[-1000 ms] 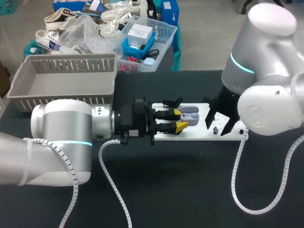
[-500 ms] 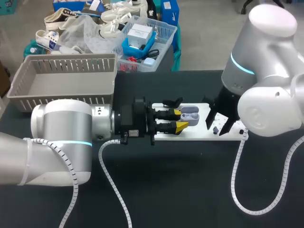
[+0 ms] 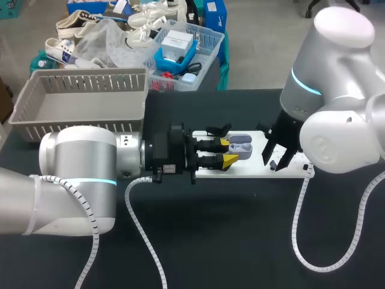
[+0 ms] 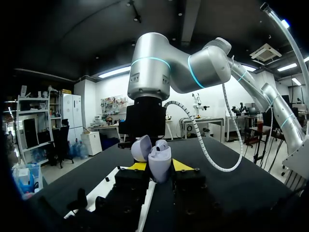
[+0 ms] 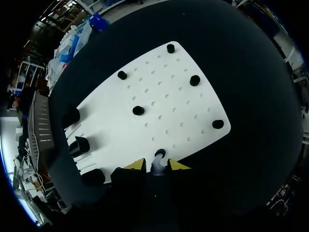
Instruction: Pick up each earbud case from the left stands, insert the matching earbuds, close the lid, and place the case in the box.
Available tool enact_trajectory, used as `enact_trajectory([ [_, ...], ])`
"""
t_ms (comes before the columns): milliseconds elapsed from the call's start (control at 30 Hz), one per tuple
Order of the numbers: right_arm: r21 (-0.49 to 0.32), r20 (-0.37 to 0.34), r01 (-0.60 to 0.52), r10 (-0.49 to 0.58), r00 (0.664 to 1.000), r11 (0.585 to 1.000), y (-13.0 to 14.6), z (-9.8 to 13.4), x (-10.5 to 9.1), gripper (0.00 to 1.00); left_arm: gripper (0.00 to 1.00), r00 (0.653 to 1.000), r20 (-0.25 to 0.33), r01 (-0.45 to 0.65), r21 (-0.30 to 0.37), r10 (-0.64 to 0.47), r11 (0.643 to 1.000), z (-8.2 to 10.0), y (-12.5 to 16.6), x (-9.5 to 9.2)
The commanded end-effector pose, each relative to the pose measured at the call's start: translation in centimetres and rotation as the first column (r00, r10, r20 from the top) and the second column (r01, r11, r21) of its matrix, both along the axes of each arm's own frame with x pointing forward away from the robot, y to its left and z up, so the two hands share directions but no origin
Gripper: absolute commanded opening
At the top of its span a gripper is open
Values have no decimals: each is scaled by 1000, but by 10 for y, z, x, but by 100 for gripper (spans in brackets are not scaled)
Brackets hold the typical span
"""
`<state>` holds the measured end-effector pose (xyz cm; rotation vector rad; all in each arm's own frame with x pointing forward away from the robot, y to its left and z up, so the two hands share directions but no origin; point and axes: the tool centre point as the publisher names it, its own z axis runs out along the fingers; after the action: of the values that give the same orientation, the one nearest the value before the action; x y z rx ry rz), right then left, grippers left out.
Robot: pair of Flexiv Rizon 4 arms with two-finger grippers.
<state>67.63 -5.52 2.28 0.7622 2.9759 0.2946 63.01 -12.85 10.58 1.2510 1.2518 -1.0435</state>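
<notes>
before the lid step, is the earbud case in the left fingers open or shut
Open: the pale lavender plastic earbud case has its rounded lid hinged back off the body.

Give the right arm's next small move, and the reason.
Probably lift the right hand straight up, if its grip is firm: an earbud sits within it, down on the white board, and the left hand holds the case open nearby.

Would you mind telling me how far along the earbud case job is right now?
Done: one earbud case is off its stand, lid open, held between the left gripper fingers, with one earbud apparently seated. In hand: the right gripper sits over a second earbud on the white board. Left: insert it, close the lid, put the case in the basket.
</notes>
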Motion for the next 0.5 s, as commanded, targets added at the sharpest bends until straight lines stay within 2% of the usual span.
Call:
enact_trajectory([
  [33, -2, 1, 4, -4, 1000, 1000, 0, -1, 0, 28, 0, 1000, 2, -5, -1, 5, 1000, 0, -1, -1],
  [500, -2, -2, 11, -11, 1000, 1000, -2, 0, 0, 25, 0, 1000, 2, -5, -1, 5, 1000, 0, -1, -1],
])
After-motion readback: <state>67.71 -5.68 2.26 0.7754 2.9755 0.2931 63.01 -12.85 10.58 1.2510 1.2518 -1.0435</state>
